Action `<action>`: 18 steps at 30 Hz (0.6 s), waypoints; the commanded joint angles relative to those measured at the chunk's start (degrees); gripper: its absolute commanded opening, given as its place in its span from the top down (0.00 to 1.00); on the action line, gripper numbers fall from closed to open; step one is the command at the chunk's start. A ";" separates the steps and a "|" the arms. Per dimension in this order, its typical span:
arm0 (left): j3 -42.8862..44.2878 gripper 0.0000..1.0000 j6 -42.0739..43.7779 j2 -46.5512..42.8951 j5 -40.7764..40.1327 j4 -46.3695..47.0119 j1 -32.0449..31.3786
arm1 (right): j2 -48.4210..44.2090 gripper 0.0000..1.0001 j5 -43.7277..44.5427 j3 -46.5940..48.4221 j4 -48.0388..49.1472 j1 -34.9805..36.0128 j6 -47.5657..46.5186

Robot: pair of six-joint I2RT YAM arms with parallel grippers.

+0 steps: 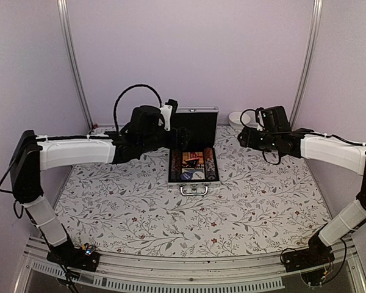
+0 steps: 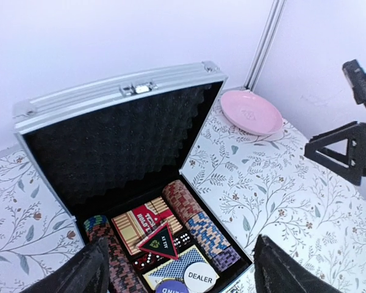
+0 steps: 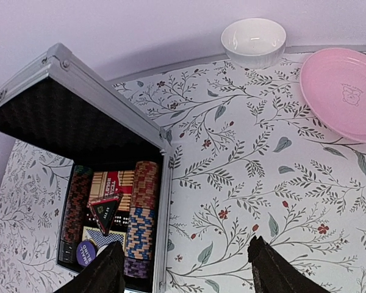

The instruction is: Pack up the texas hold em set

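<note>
The silver case [image 1: 193, 112] stands open mid-table, its black-lined lid [image 2: 116, 146] upright and its metal handle [image 1: 194, 189] toward me. Inside lie rows of poker chips [image 2: 198, 223], a tan-red card pack [image 2: 137, 224], a black triangular piece [image 2: 158, 242], red dice [image 2: 141, 260] and a white dealer button [image 2: 200, 276]. My left gripper [image 2: 180, 241] hovers open over the case's left side, nothing between its fingers. Over the cloth to the right of the case, my right gripper [image 3: 184, 244] is open and empty too.
A pink plate [image 3: 344, 91] and a white bowl [image 3: 254, 40] sit at the back right by the wall. The floral tablecloth [image 1: 171, 213] covers the table. Metal frame posts [image 1: 73, 61] stand at the back corners.
</note>
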 commanded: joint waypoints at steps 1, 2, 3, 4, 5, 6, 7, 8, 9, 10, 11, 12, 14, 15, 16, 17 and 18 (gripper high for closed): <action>-7.66 0.18 0.39 -7.81 1.69 3.25 1.60 | -3.25 0.29 -9.14 0.05 4.01 -5.64 0.24; -9.12 0.17 -0.16 -9.78 2.80 3.27 2.27 | -3.60 0.28 -11.34 -0.39 4.84 -6.89 0.18; -10.35 0.16 -0.62 -11.48 4.16 3.05 3.17 | -3.84 0.27 -13.19 -0.53 5.45 -8.01 0.04; -10.87 0.16 -1.31 -12.80 5.38 2.30 4.13 | -3.87 0.26 -15.08 -0.42 5.94 -9.06 -0.27; -11.27 0.16 -2.02 -13.86 6.34 1.76 5.37 | -3.72 0.24 -16.94 -0.04 6.45 -9.98 -0.53; -11.63 0.15 -2.50 -14.68 7.59 1.63 6.72 | -3.35 0.24 -18.67 0.56 6.84 -10.69 -1.20; -11.91 0.15 -2.68 -15.32 9.23 1.84 8.14 | -2.92 0.23 -20.22 1.48 7.14 -11.33 -1.53; -12.09 0.15 -2.75 -15.72 10.81 2.33 9.65 | -2.21 0.22 -21.51 2.63 7.42 -11.84 -2.06; -12.22 0.14 -2.97 -15.85 12.80 3.21 11.28 | -1.32 0.21 -23.15 4.11 7.73 -12.02 -2.71; -12.07 0.13 -3.54 -15.73 15.50 4.30 13.10 | -0.32 0.21 -23.97 5.68 7.99 -11.98 -3.18; -11.54 0.12 -4.20 -15.38 19.08 5.42 15.59 | 1.01 0.21 -26.07 6.90 8.34 -12.04 -3.87; -10.42 0.11 -5.45 -14.16 22.80 6.12 17.16 | 2.38 0.21 -27.88 9.11 8.79 -12.01 -4.26; -5.75 0.11 -5.73 -10.60 28.55 4.32 19.12 | 5.40 0.21 -31.01 11.95 10.20 -11.98 -4.51; -2.56 0.11 -5.06 -8.78 29.59 2.39 19.44 | 6.81 0.21 -32.45 12.99 10.78 -12.04 -4.23; 0.11 0.11 -4.44 -7.04 30.02 1.00 19.53 | 8.20 0.21 -34.20 13.83 11.62 -12.05 -3.34; 2.05 0.11 -4.09 -5.55 30.51 0.53 19.64 | 9.38 0.20 -36.11 14.27 12.77 -12.04 -2.81; 3.52 0.11 -4.08 -4.38 31.47 0.89 19.98 | 10.37 0.21 -37.69 14.51 14.10 -12.05 -1.98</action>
